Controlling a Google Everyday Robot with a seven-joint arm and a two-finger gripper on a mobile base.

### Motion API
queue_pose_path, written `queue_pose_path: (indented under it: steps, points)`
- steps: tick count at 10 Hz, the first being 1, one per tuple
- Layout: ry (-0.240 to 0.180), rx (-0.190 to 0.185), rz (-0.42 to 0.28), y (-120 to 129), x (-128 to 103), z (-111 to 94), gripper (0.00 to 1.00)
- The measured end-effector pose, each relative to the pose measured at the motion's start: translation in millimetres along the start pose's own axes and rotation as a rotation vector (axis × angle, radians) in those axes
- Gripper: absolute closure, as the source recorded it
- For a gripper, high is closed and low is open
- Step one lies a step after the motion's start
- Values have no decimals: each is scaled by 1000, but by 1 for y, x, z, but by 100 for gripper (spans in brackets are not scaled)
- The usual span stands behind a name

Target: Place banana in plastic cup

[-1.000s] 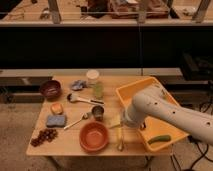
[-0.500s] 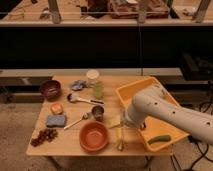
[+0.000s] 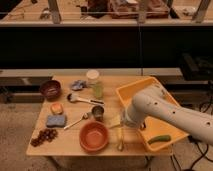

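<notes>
The gripper hangs low over the wooden table, just above the banana; whether it is open or closed cannot be told. The banana lies on the table between an orange bowl and a yellow tray holding a green piece. The plastic cup stands further back, beyond a small dark cup.

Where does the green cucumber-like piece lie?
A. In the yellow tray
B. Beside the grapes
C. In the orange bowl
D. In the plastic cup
A: the green cucumber-like piece lies inside the yellow tray, towards its front edge. The gripper is just outside the tray's left side, close by the banana.
</notes>
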Motion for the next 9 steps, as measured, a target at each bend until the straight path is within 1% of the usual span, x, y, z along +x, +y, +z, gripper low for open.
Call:
queue_pose_path:
  steps: [5,6,7,8,9]
  points:
    - [3,-3,-2,0,0,0,27]
    - [18,-21,-24,-6,3,-4,27]
    - [30,-31,-43,-16,5,-6,27]
    - [41,-41,-66,-28,6,-8,27]
    - [57,-59,-105,-50,7,-8,27]
